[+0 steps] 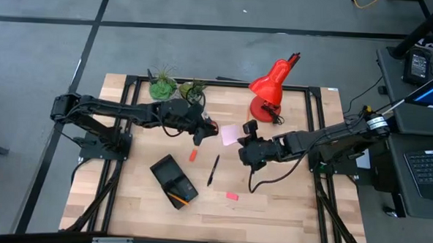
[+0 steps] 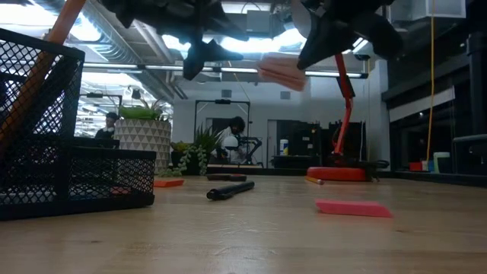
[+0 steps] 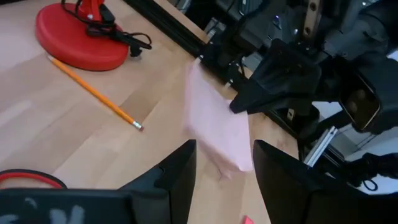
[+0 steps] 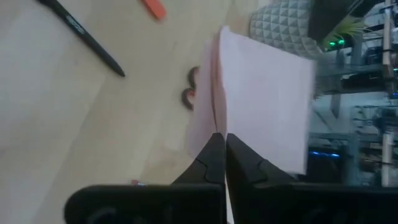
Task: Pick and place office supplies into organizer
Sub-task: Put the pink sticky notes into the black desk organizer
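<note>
A pink sticky-note pad (image 1: 229, 134) hangs in the air over the table's middle, with my right gripper (image 1: 243, 146) shut on it. My left gripper (image 3: 224, 165) stands open just on the pad's left; the pad's (image 3: 217, 127) lower corner shows between its fingers without touching them. The black mesh organizer (image 1: 174, 180) stands near the front with an orange pencil (image 1: 177, 199) in it. On the table lie a black pen (image 1: 213, 170), a red eraser (image 1: 194, 155), a pink eraser (image 1: 231, 196) and red-handled scissors (image 4: 189, 92). My right gripper pinches one edge of the pad (image 4: 217, 124) between its two shut fingers. The fingers come from the table's right, slanting down. The pad is lifted clear of the table and stands tilted on edge beyond the fingertips.
A red desk lamp (image 1: 269, 91) stands at the back, right of the middle, with a loose orange pencil (image 3: 93, 93) beside its base. Two green potted plants (image 1: 162, 86) stand at the back left. Bare wood lies in front of the pen and at the front right.
</note>
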You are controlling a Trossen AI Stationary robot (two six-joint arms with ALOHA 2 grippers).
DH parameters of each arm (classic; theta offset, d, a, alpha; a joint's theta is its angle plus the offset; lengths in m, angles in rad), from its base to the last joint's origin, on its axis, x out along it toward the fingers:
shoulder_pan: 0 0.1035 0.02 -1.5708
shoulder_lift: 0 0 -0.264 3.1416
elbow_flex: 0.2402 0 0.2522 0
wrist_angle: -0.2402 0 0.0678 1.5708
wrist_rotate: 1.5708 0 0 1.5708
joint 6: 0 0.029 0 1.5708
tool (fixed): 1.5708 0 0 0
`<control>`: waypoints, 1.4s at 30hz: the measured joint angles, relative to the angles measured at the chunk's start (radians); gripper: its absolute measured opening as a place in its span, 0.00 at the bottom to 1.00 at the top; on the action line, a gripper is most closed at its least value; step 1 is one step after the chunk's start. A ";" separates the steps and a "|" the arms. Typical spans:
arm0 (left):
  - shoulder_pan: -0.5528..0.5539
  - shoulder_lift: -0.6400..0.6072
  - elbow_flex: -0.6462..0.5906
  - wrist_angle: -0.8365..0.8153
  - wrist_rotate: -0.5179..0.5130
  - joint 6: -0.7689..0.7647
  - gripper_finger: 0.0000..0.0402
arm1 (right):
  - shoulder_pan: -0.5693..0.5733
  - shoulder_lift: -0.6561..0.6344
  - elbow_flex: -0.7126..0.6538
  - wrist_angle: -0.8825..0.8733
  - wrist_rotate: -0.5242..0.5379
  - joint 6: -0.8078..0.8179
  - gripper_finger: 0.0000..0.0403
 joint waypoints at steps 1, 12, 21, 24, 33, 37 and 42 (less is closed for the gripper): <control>0.002 0.000 0.000 0.000 0.000 -0.002 0.38 | 0.000 0.000 0.000 0.000 0.005 -0.006 0.00; 0.004 0.000 0.000 0.008 -0.018 -0.002 0.38 | -0.001 0.000 0.000 0.103 0.031 -0.112 0.00; 0.004 0.000 0.000 0.009 -0.042 -0.001 0.38 | -0.001 -0.004 0.000 0.122 0.044 -0.123 0.00; 0.004 0.000 0.000 0.025 -0.048 0.000 0.38 | -0.001 -0.004 0.000 0.147 0.038 -0.160 0.00; 0.003 0.000 0.001 0.068 -0.047 -0.008 0.38 | -0.002 -0.004 0.000 0.168 0.033 -0.177 0.00; 0.003 0.000 0.001 0.068 -0.047 -0.008 0.38 | -0.002 -0.004 0.000 0.176 0.033 -0.184 0.00; 0.003 0.000 0.001 0.068 -0.047 -0.002 0.33 | -0.002 -0.004 0.000 0.212 0.033 -0.216 0.00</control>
